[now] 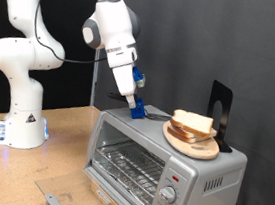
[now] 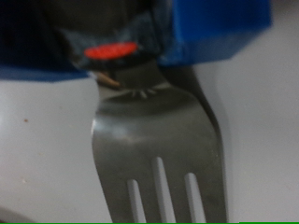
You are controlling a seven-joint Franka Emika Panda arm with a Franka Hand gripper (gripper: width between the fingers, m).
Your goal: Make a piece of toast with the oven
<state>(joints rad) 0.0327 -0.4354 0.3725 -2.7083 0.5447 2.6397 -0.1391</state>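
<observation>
Gripper (image 1: pixel 135 106) at frame centre, atop oven (image 1: pixel 161 161), open over fork (image 2: pixel 159 140). Bread stack (image 1: pixel 193 126) on plate (image 1: pixel 191 144), centre-right.

pincer (image 1: pixel 135 104) low on oven (image 1: pixel 166 158) top, bread stack (image 1: pixel 193 126) nearby

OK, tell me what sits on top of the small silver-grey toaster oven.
On the silver-grey toaster oven: a round wooden plate with bread slices, a black stand behind, and the blue-fingered gripper over a metal fork. Its handle is hidden.
</observation>
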